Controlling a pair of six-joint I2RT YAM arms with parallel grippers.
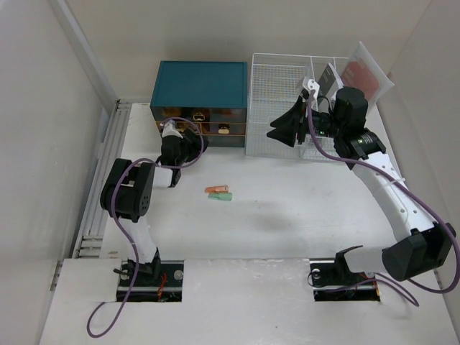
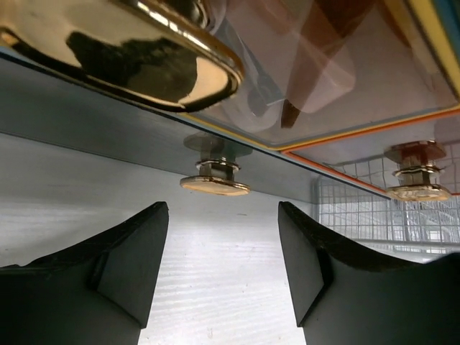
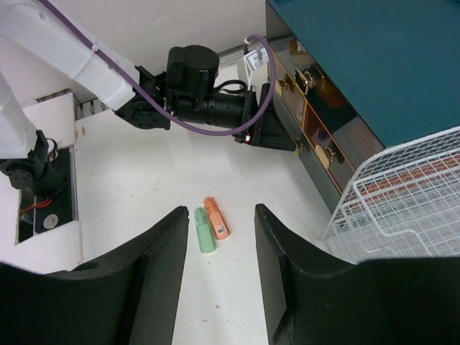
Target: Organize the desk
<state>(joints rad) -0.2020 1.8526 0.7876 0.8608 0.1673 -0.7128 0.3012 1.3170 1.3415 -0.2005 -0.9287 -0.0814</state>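
Both jaws apart over the white matte desk (image 1: 287, 230)
Left gripper (image 2: 223, 210) faces a round gold knob (image 2: 214, 185) at the far edge; right gripper (image 3: 221, 213) hovers empty

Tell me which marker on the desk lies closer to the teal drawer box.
The orange marker; the green marker lies beside it, farther from the teal drawer box.
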